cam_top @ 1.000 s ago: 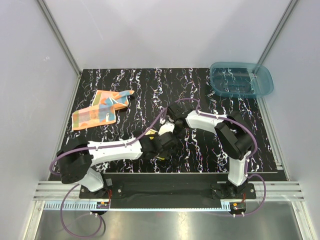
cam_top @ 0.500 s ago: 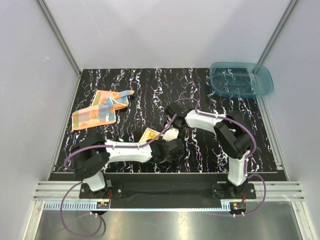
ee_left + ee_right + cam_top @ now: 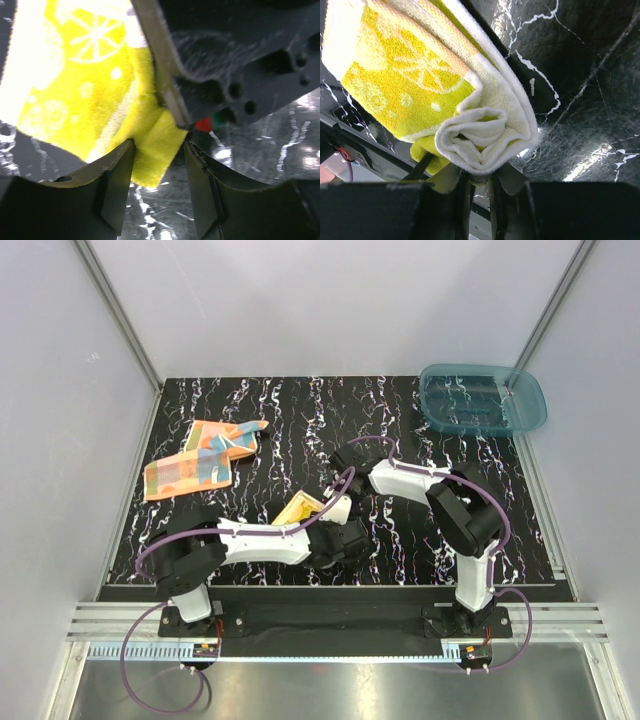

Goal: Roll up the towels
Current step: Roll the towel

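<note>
Top view: the black marbled table (image 3: pixel 300 410) has open room across its rear middle. The orange towel (image 3: pixel 200 462) lies flat at the left rear, well clear of both arms, and the teal bin (image 3: pixel 483 398) sits in the right rear corner. The yellow towel (image 3: pixel 300 510) is near the front centre, between the two tools. The left arm lies low along the near edge and reaches rightward, its left gripper (image 3: pixel 325 532) just in front of the towel. The right arm is folded at the elbow, its forearm stretched leftward, and the right gripper (image 3: pixel 328 510) is at the towel's right side.

Left wrist: the fingers (image 3: pixel 117 175) stand apart with a corner of the yellow towel lying flat in the gap. The corner touches the left finger and seems loose rather than pinched. The right arm's dark tool body presses against the cloth just above.

Right wrist: the fingers (image 3: pixel 465 192) are drawn close together, clamping the rolled white-edged end of the yellow towel, which curls over them above the table
</note>
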You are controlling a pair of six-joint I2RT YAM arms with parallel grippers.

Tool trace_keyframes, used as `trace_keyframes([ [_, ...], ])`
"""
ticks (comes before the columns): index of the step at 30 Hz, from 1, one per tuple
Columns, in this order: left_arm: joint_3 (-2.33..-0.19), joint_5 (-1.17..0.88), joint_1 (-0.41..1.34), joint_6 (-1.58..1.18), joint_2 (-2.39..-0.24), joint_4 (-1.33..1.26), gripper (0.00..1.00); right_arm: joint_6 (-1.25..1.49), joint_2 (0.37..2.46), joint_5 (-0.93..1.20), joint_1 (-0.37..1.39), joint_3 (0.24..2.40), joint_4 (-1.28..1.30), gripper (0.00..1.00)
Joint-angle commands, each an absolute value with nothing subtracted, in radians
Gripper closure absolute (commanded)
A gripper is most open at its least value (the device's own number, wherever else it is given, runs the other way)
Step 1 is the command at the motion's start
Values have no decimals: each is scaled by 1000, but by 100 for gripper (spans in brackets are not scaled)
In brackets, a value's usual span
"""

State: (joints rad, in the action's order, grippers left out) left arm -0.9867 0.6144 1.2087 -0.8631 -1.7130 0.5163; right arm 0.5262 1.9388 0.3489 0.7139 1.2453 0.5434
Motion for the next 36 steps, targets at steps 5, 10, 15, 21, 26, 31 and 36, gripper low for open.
trace_keyframes([
  [5, -1048, 736, 1232, -764, -1735, 661, 48, 480, 1983, 307, 721, 1273, 592, 79],
  [10, -1028, 683, 1246, -660, -1738, 572, 48, 477, 1987, 308, 721, 1282, 597, 79],
  [15, -1025, 641, 1256, -617, -1753, 522, 47, 476, 1990, 308, 721, 1289, 604, 79],
  [21, -1016, 609, 1256, -609, -1793, 518, 47, 459, 1987, 305, 719, 1308, 632, 76],
  [26, -988, 600, 1258, -624, -1809, 528, 48, 445, 1985, 330, 703, 1321, 638, 73],
  [31, -985, 604, 1259, -647, -1842, 555, 61, 420, 1996, 356, 672, 1335, 649, 66],
  [36, -1012, 597, 1259, -640, -1891, 575, 74, 402, 2002, 397, 627, 1331, 643, 57],
])
